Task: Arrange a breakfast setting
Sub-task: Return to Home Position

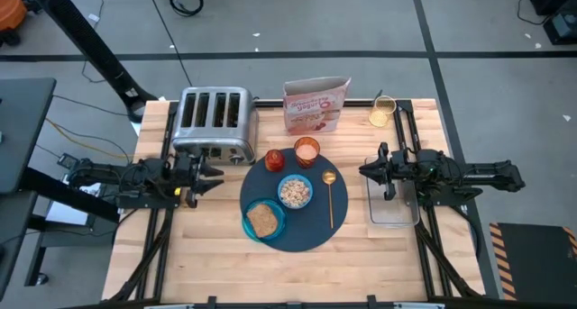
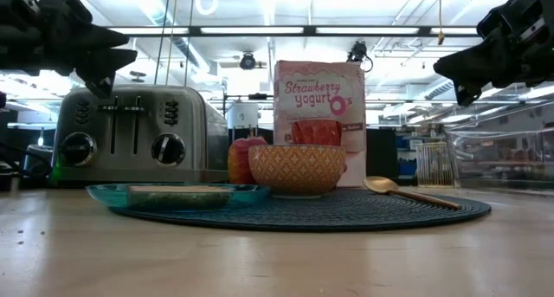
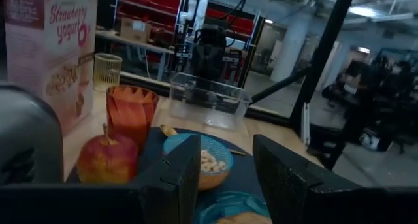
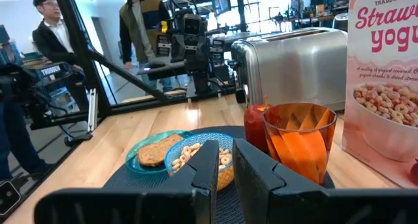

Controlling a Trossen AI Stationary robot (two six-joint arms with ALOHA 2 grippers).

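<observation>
The setting looks complete, with every piece on the mat (image 1: 311, 237). Read on the high view, the bowl (image 1: 294, 191) of cereal sits at the middle. The apple (image 1: 274, 159) is at 11 o'clock and the cup (image 1: 306, 151) at 12, the two just beside each other at the far edge. There they are unlikely to be knocked by anyone reaching for the bowl.

The spoon (image 1: 330, 196) lies at 3 o'clock close beside the bowl, its handle pointing to the near edge — handy for a diner's right hand. The plate (image 1: 246, 223) is at 7 o'clock and carries the toast (image 1: 261, 219).

Neither arm holds anything. The left gripper (image 1: 216, 177) hangs off the mat at 9 o'clock, in front of the toaster (image 1: 215, 124), with its fingers apart. The right gripper (image 1: 363, 171) hangs off the mat at 3 o'clock, by the clear tub (image 1: 394, 210), with its fingers all but together.

The low view shows both raised well above the dishes. I judge that nothing remains to be done, and the main risk in any further move is a low swing clipping the cup or toaster.
</observation>
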